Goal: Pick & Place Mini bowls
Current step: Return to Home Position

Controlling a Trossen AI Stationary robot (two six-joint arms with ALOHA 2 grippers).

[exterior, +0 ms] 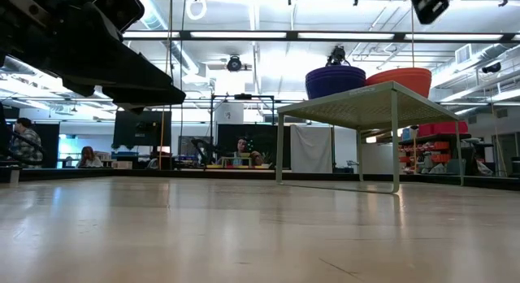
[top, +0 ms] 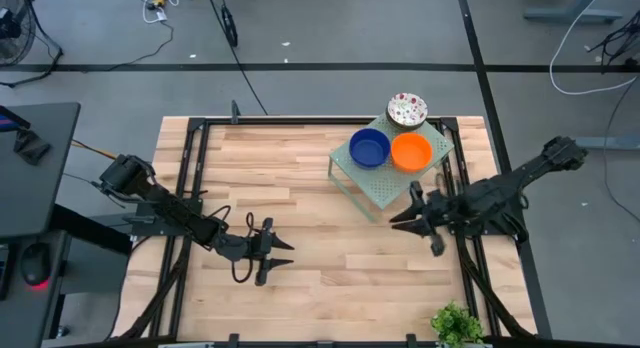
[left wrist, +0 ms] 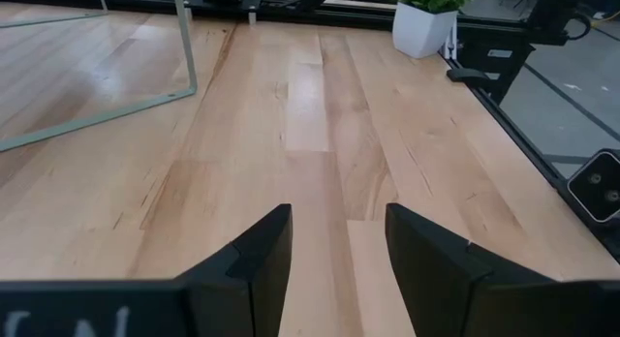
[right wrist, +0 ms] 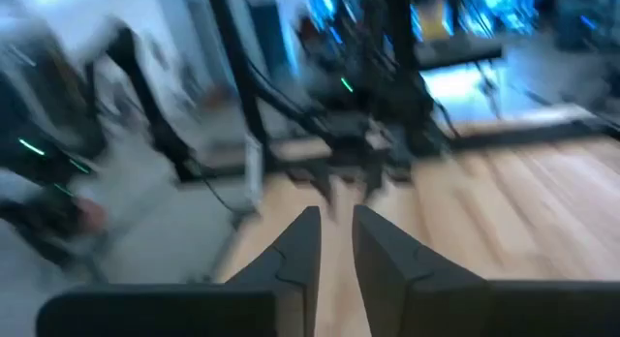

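Note:
Three mini bowls sit on the top of the pale green rack (top: 385, 178): a dark blue one (top: 369, 147), an orange one (top: 411, 151) and a white red-speckled one (top: 407, 110) at its far corner. The low view shows the blue bowl (exterior: 335, 81) and the orange bowl (exterior: 400, 80) on the rack top (exterior: 357, 104). My right gripper (top: 398, 222) hovers at the rack's near corner, pointing toward the table's left, its fingers (right wrist: 308, 230) a narrow gap apart and empty. My left gripper (top: 280, 253) waits open over bare wood left of centre, as the left wrist view (left wrist: 339, 221) shows.
A small potted plant (top: 457, 323) stands at the table's near right corner, also seen as a white pot (left wrist: 424, 29). A black frame (top: 190, 128) runs around the wooden tabletop. The rack's thin legs (exterior: 396, 145) stand on the wood. Bare wood lies between the two grippers.

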